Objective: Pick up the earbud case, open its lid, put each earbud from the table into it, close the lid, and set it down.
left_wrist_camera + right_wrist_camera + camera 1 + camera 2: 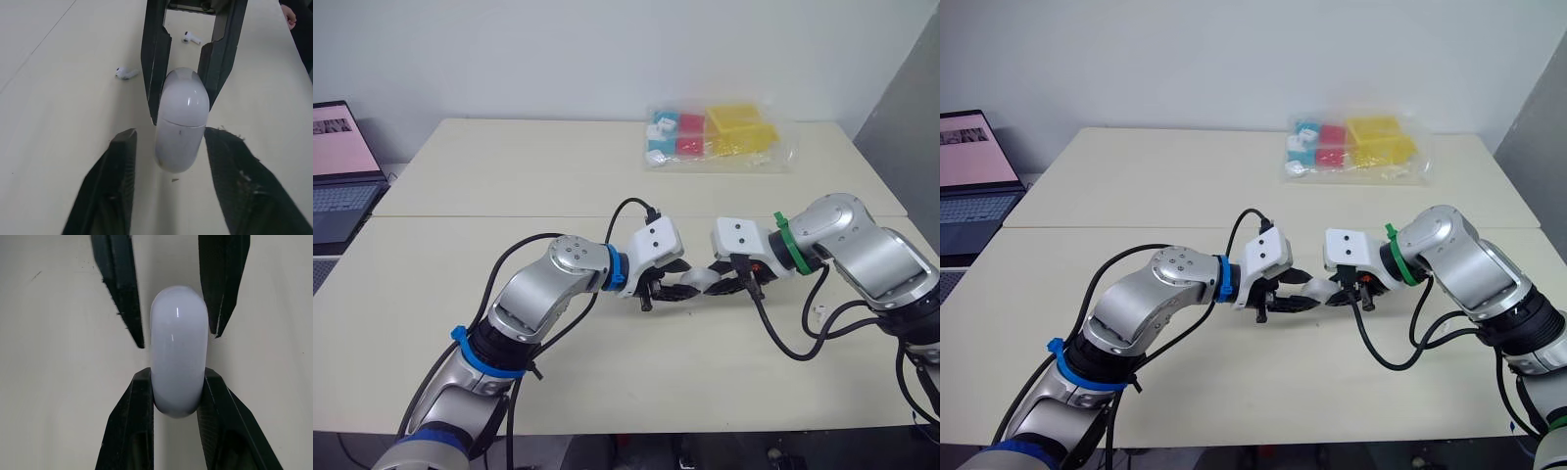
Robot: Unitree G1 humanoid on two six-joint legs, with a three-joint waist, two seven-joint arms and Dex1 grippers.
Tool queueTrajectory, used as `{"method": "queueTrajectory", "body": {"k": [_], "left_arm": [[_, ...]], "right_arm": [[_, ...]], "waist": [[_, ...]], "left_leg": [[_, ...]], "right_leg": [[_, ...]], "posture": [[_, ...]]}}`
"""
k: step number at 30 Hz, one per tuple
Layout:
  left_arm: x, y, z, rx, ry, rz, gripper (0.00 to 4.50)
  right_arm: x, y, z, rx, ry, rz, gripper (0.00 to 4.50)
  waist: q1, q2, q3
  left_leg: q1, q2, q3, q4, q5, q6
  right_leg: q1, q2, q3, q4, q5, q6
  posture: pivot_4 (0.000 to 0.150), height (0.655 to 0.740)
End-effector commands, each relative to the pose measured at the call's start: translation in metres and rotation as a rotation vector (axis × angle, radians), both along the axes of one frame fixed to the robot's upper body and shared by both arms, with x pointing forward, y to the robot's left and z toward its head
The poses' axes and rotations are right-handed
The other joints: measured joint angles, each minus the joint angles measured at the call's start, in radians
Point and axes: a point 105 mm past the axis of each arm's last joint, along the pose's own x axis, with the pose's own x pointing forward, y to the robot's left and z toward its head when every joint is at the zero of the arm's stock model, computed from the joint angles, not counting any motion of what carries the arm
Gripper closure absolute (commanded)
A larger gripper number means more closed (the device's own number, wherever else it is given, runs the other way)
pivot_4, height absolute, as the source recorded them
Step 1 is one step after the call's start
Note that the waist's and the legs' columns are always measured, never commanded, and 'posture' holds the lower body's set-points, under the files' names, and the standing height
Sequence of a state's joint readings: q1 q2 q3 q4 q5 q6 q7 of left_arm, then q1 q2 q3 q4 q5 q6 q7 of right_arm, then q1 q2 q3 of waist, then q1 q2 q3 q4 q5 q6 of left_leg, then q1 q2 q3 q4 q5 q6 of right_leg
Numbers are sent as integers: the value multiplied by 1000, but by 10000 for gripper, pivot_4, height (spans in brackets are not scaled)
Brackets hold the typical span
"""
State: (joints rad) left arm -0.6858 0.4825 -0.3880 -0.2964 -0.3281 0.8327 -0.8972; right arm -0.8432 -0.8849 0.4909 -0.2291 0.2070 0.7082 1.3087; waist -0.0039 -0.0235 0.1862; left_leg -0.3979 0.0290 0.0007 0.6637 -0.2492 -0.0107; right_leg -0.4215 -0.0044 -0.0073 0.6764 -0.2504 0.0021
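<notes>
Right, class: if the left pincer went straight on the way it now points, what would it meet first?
Most likely the earbud case, gripped by the right pincer: it sits dead ahead, its near end between the open left pincer's fingers.

The left pincer [171, 134], spread wide, meets the clamped right pincer [177, 377] tip to tip, wrists angled inward.
</notes>
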Motion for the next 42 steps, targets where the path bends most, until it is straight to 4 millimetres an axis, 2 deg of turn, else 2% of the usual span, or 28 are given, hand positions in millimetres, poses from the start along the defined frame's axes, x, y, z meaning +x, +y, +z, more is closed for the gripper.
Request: {"method": "queueTrajectory", "body": {"k": [1, 18, 24, 25, 29, 31, 34, 38, 42], "left_arm": [[-1, -5, 5, -19, -37, -12, 36497], [0, -7, -1, -33, -48, -12, 37158], [5, 1, -5, -52, -55, 10, 37161], [6, 2, -6, -57, -57, 16, 37161], [7, 7, -7, -100, -48, 34, 37161], [7, 9, -3, -159, -40, 36, 37161], [3, 12, 13, -385, -23, 22, 37162], [-10, 18, 12, -472, -70, -62, 37162], [-9, 18, 12, -501, -125, -66, 37162]], "right_arm": [[-2, 3, 12, 19, -43, 24, 37211], [-5, 2, 10, 5, -43, 46, 37212], [-10, -8, 16, 6, -23, 65, 17034], [-9, -12, 18, 3, -27, 61, 12625], [-3, -35, 25, -28, -60, 9, 587], [-2, -47, 30, -42, -84, -2, 0], [0, -58, 48, 9, -204, 12, 0], [-5, -52, 68, 162, -299, 39, 0], [-9, -44, 79, 239, -400, 57, 0]], "waist": [[0, 0, 0], [0, 0, 0], [0, 0, 0], [0, 0, 0], [1, 0, 0], [1, 0, 0], [2, 0, 0], [-2, 0, 0], [2, 0, 0]], "left_leg": [[0, 0, 0, 0, 0, 0], [0, 0, 0, 0, 0, 0], [0, 0, 0, 0, 0, 0], [0, 0, 0, 0, 0, 0], [0, 0, 0, 0, 0, 0], [0, 0, 1, 0, 0, 0], [0, 0, 1, 0, 0, 0], [1, 0, 2, 0, 0, 0], [2, 0, 1, 0, 0, 0]], "right_leg": [[0, 0, 0, 0, 0, 0], [0, 0, 0, 0, 0, 0], [0, 0, 0, 0, 0, 0], [0, 0, 0, 0, 0, 0], [0, -1, 0, 0, 0, 0], [0, -1, 0, 0, 0, 0], [0, -1, 0, 0, 0, 0], [0, -1, 1, 0, 0, 0], [1, 0, 0, 2, 0, 0]], "posture": [[1500, 7400], [1500, 7400], [1500, 7400], [1500, 7400], [1500, 7400], [1500, 7400], [1500, 7400], [1500, 7400], [1500, 7400]]}}
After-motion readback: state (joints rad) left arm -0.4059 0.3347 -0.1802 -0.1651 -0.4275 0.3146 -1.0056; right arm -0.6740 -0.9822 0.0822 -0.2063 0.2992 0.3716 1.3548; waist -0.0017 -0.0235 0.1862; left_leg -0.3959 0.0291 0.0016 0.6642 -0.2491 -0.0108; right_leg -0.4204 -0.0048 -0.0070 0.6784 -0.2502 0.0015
